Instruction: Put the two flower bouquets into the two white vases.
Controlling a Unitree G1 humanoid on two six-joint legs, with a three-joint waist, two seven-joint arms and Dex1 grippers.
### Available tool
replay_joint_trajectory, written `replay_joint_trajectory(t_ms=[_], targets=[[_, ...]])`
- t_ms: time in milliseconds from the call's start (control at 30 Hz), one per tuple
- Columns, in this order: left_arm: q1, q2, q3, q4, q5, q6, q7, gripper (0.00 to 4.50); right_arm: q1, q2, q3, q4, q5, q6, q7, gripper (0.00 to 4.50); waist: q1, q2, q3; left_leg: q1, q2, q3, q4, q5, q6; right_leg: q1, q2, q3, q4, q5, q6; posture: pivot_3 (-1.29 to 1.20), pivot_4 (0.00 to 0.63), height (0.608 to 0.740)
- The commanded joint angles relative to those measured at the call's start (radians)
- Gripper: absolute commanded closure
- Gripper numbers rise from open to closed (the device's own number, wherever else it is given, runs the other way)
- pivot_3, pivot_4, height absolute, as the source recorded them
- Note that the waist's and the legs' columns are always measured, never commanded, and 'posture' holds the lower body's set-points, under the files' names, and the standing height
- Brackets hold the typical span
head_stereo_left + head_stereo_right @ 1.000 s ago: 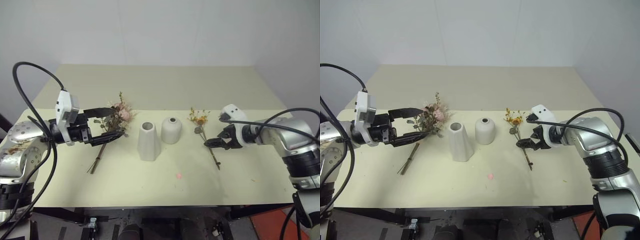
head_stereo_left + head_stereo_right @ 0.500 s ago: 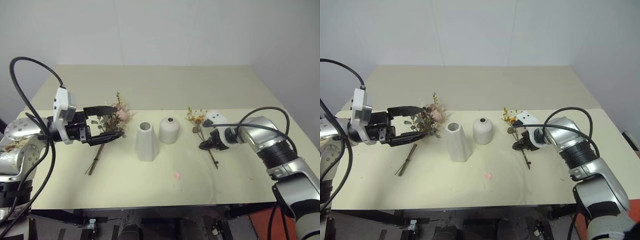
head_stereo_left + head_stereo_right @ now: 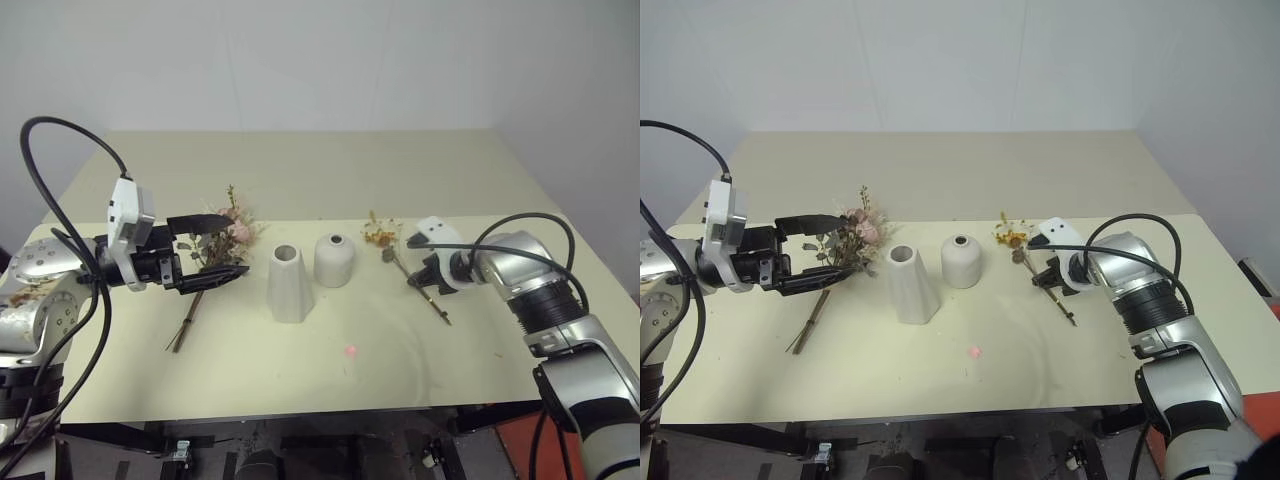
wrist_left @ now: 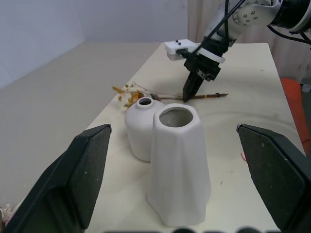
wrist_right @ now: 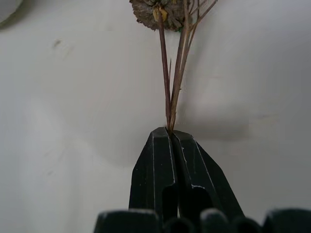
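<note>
The thin sprig of orange-yellow flowers lies on the table right of the vases. My right gripper is shut on its stem, and the right wrist view shows the stems coming out from between the closed fingertips. The large pink bouquet lies left of the vases, brown stems trailing toward the front. My left gripper hangs open above its blooms, holding nothing. The tall tapered white vase and the short domed white vase stand upright side by side mid-table.
A red light dot sits on the cream table in front of the vases. The table's front edge runs close below it. Black cables loop off both arms at the table's sides.
My right gripper has gone from open to shut on the sprig's stem after coming down onto it, and the sprig has swung slightly. The left gripper has stayed where it was, open.
</note>
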Motion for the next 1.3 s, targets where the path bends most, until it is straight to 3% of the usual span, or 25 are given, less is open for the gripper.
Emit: replay_joint_trajectory(t_ms=[33,167,267,600,833,1300], targets=[[-0.021,0.016,0.021,-0.005,-0.008,-0.005,-0.001,0.00,0.032,0.029,-0.215,-0.123,0.022,-0.051,-0.119,4.46,0.001,0.000,0.000,0.000,0.000,0.000,0.000,0.000,0.000,0.000,0.000,0.000,0.000,0.000,0.000,0.00,0.150,0.740],[-0.051,0.020,0.003,0.021,0.000,-0.008,-0.018,0.00,0.116,0.159,-0.455,-0.346,0.094,-0.256,-0.237,4.46,0.000,0.000,0.000,-0.001,0.000,-0.001,-0.002,0.000,0.000,0.000,0.000,0.000,0.000,0.000,0.000,0.00,0.150,0.740],[-0.074,0.023,-0.010,0.047,0.009,-0.012,-0.034,0.00,0.123,0.272,-0.544,-0.416,0.153,-0.343,-0.300,4.46,-0.005,0.000,0.000,-0.001,0.000,0.000,-0.002,0.000,0.000,-0.001,0.000,0.000,0.001,0.000,0.000,0.00,0.150,0.740],[-0.127,0.032,-0.025,0.088,0.027,-0.008,-0.068,0.00,0.195,0.500,-0.364,-0.563,0.150,-0.679,-0.295,4.46,-0.005,0.001,0.000,0.001,0.000,-0.001,-0.002,0.000,-0.001,-0.001,0.000,0.000,0.003,0.000,0.000,0.00,0.150,0.740],[-0.124,0.032,-0.027,0.082,0.028,-0.009,-0.070,0.00,0.198,0.540,-0.284,-0.468,0.110,-0.801,-0.297,4.46,-0.003,0.001,0.001,0.001,0.000,-0.001,-0.002,0.001,-0.001,-0.001,0.000,0.000,0.003,0.000,0.000,0.00,0.150,0.740],[-0.126,0.042,-0.028,0.091,0.033,-0.009,-0.078,0.00,0.190,0.585,-0.254,-0.326,0.092,-0.900,-0.303,4.46,-0.005,0.002,0.001,0.001,0.000,-0.001,-0.003,0.001,-0.001,-0.001,0.001,0.000,0.003,0.000,0.000,0.00,0.150,0.740]])
